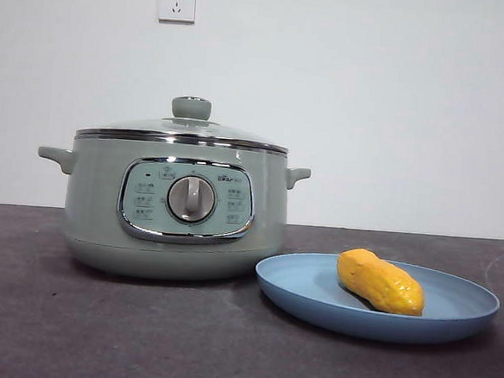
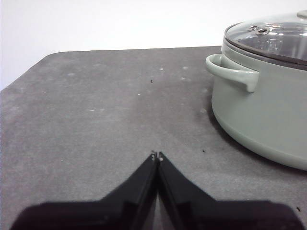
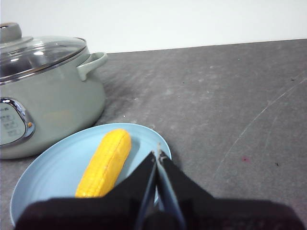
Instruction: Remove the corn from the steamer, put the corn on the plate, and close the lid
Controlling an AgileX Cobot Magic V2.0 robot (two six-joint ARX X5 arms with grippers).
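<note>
Your steamer [image 1: 177, 210] sits with the lid [image 1: 184, 131] on. Just beside it, the plate [image 1: 450, 320] holds the corn [image 1: 380, 282]. The job looks done, so you need no more moves. Only the wrist views show the left gripper [image 2: 157, 156] and right gripper [image 3: 158, 154], both pinched together, holding nothing.

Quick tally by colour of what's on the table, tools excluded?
Green: 1, steamer, lid shut on it
Blue: 1, plate
Yellow: 1, corn lying on the plate
Total: 3
</note>
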